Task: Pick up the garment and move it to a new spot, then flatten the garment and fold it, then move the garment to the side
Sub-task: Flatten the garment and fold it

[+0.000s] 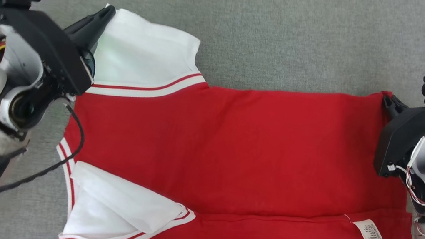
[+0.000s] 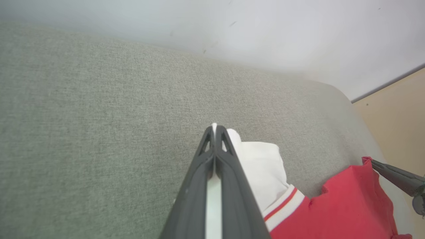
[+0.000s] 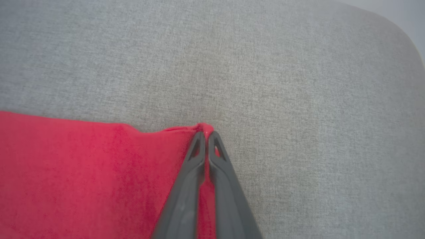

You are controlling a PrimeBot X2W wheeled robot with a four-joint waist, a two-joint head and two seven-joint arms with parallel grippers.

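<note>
Garment (image 1: 234,139) judged soft, light, limp. Left pincer (image 1: 106,11), upper left, clamps the white sleeve (image 1: 143,50) tip; right pincer (image 3: 206,133) clamps the red hem corner (image 3: 203,126).

Garment (image 1: 233,148) flat on upholstered surface (image 1: 293,30)

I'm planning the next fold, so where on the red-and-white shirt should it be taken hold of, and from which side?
Probably the far edge's two end corners: the white sleeve tip and the red hem corner, each from its outer end, fingers low. The shirt lies flat, these corners already held. The left gripper and right gripper are shut there.
</note>
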